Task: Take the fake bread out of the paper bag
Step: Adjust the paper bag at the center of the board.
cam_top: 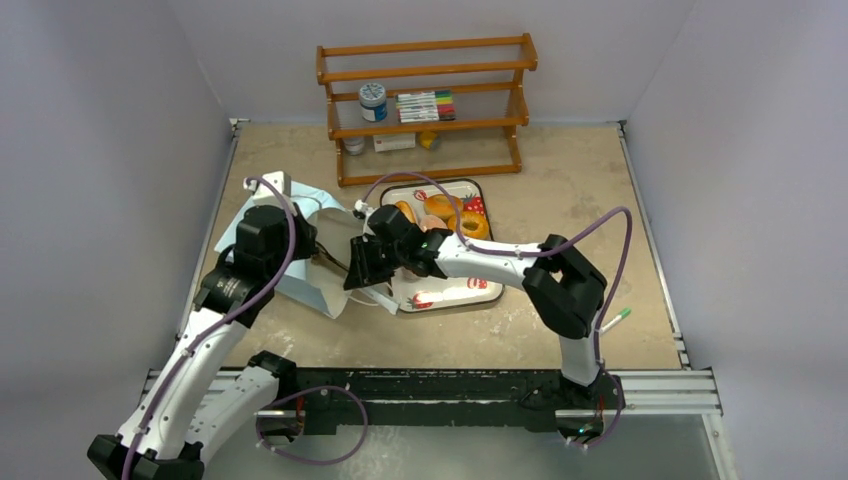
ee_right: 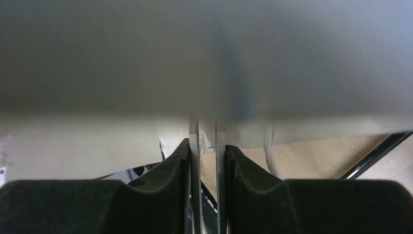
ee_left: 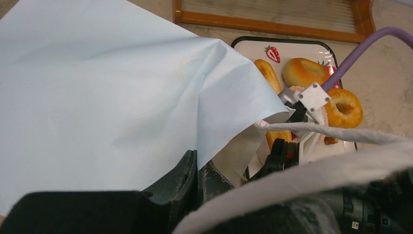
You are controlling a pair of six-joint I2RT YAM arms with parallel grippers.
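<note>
The light blue paper bag (cam_top: pixel 290 275) lies on its side left of centre, its mouth facing the tray. My left gripper (cam_top: pixel 318 256) is shut on the bag's upper edge; the left wrist view shows the paper (ee_left: pixel 107 97) pinched between its pads (ee_left: pixel 204 165). My right gripper (cam_top: pixel 356 270) is at the bag's mouth, its jaws (ee_right: pixel 207 141) a narrow slit apart with the bag's pale paper and table showing through. Fake bread lies on the strawberry-print tray (cam_top: pixel 455 292): a long loaf (ee_left: pixel 268 75), two rings (ee_left: pixel 304 72) (ee_left: pixel 345 107) and a pinkish oval (cam_top: pixel 432 223). The bag's inside is partly in view.
A wooden shelf (cam_top: pixel 425 100) with a jar and markers stands at the back, just behind the tray. A green marker (cam_top: pixel 615 317) lies on the table beside the right arm. Grey walls close in the table on both sides.
</note>
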